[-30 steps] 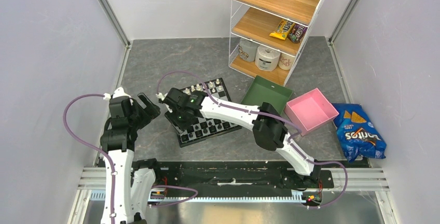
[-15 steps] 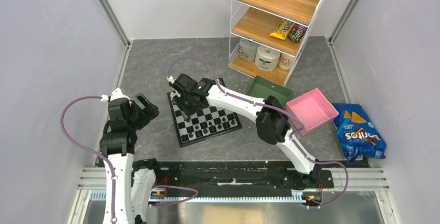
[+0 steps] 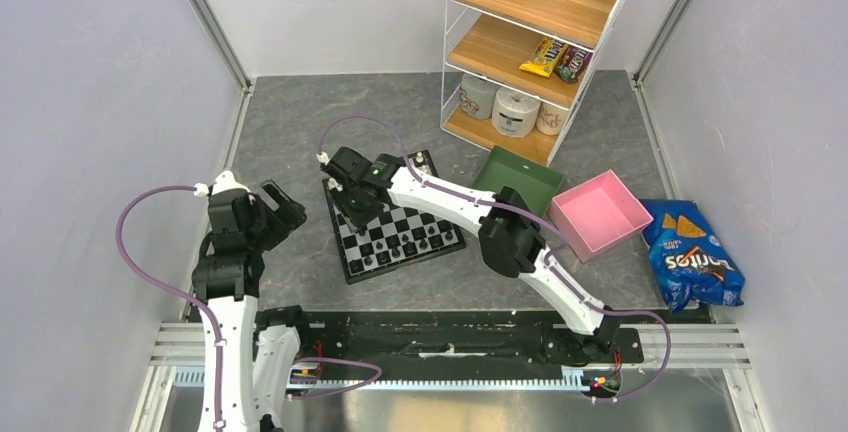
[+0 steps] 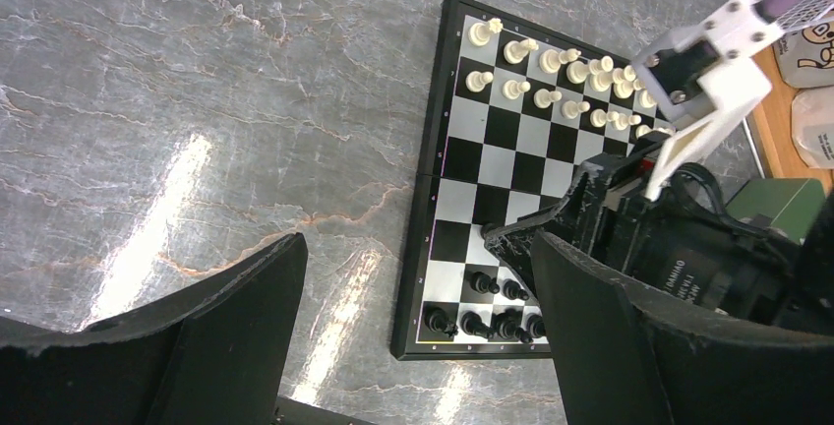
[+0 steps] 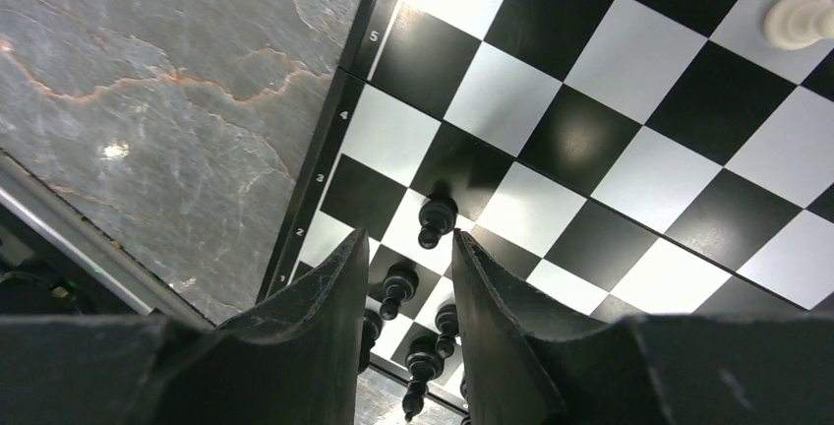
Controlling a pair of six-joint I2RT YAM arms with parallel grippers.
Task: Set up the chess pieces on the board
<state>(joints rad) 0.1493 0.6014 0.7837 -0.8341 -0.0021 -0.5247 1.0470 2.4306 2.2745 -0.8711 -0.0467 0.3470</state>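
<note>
The board (image 3: 440, 214) lies in the middle of the table, slightly turned. Cream-white chess pieces (image 4: 561, 76) line its far edge and black ones (image 4: 487, 322) its near edge. My right gripper (image 3: 350, 192) hangs over the board's left side. In the right wrist view that gripper (image 5: 408, 238) is open by a narrow gap with nothing in it. A black pawn (image 5: 436, 216) stands just beyond its fingertips, and other black pieces show below them. My left gripper (image 4: 418, 248) is wide open over bare table, left of the board (image 4: 511, 130).
A green tray (image 3: 520, 182) and a pink tray (image 3: 600, 214) sit right of the board. A blue chips bag (image 3: 692, 257) lies at the far right. A wire shelf (image 3: 530, 42) with snacks and paper rolls stands at the back.
My right arm has shifted slightly back; its gripper now sits over the left squares. The left arm has not moved.
</note>
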